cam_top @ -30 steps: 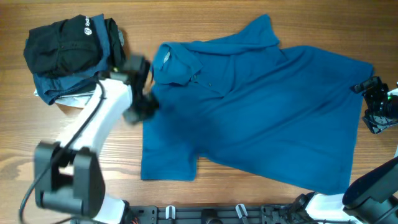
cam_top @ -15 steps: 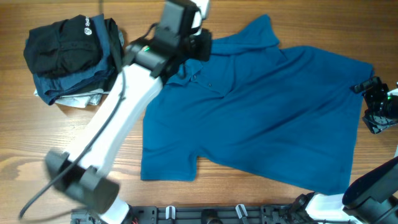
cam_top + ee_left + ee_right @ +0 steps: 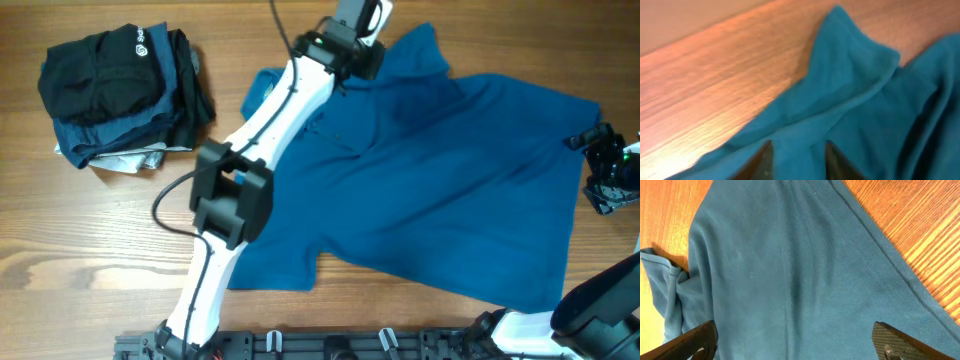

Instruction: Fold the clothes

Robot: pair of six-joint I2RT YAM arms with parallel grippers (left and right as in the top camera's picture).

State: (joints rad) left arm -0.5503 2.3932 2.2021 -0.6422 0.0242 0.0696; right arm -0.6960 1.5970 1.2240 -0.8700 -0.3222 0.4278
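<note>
Shirt point(image 3: 440, 170): blue, short-sleeved, spread open on the wooden table point(image 3: 60, 230) with the front facing up. It has soft creases and is not yet folded.

Left claw point(image 3: 797, 157): open. In the wrist view its two fingers point(image 3: 764, 159) stand apart at the lower edge, with blue cloth showing in the gap between them. Whether the fingers touch the cloth cannot be told. One sleeve point(image 3: 850, 55) lies just ahead of the fingertips, rising to a soft point, with bare wood beyond it and to the left. From overhead, the left arm point(image 3: 265, 130) reaches across the shirt. The collar point(image 3: 262, 92) lies behind the claw and to its left, partly hidden by the arm.

Right claw point(image 3: 603, 165): open wide. In its wrist view the fingers point(image 3: 690, 342) sit at the two lower corners of the picture, and nothing is held between them. Smooth blue cloth fills the space below and ahead of this claw. The edge of the shirt runs diagonally on its right, with bare wood past it.

Pile of folded clothes point(image 3: 110, 85): dark, with a black piece on top. It sits well apart from the shirt, far to the left of the left claw.
</note>
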